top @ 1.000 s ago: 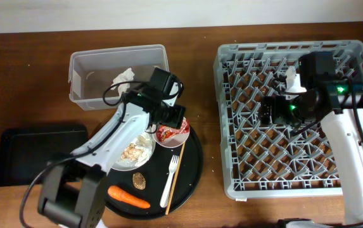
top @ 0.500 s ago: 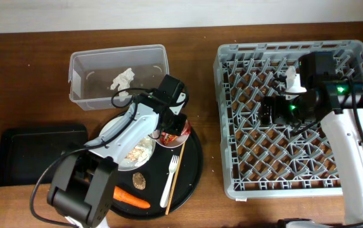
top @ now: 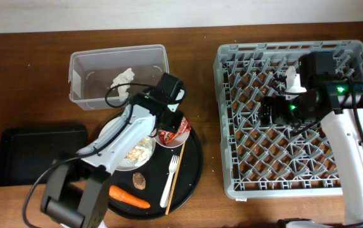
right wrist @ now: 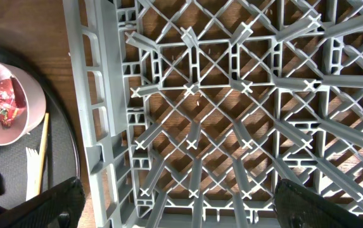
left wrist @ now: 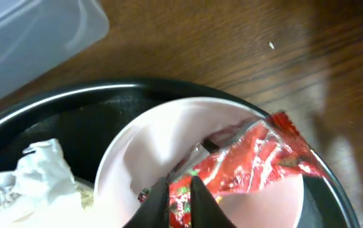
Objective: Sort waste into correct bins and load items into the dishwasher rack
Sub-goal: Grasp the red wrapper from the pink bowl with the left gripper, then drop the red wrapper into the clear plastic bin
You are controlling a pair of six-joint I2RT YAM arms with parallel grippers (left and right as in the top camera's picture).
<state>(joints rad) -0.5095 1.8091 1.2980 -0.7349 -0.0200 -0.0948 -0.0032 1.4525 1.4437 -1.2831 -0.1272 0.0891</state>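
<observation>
My left gripper [left wrist: 180, 204] is nearly shut over the red-and-white snack wrapper [left wrist: 252, 163], which lies in the small pinkish-white bowl [left wrist: 162, 142]. From overhead, that gripper [top: 171, 123] sits over the bowl [top: 182, 135] on the round black tray [top: 191, 172]. The white plate [top: 113, 130] with food scraps [top: 133, 152] and a crumpled napkin [left wrist: 40, 163] lies left of the bowl. A carrot [top: 129, 197], a brown lump [top: 139, 181] and a white fork [top: 170, 180] lie on the tray. My right gripper [right wrist: 191, 209] hangs open over the grey dishwasher rack [top: 244, 183].
The clear tub [top: 80, 95] behind the tray holds a crumpled napkin [top: 123, 77]. The flat black tray [top: 35, 155] lies at the left. A wooden stick [top: 177, 166] rests beside the fork. A white object [top: 293, 78] stands in the rack by the right arm.
The left gripper has nearly closed over the wrapper in the bowl, and its arm has shifted slightly. The right arm has not moved.
</observation>
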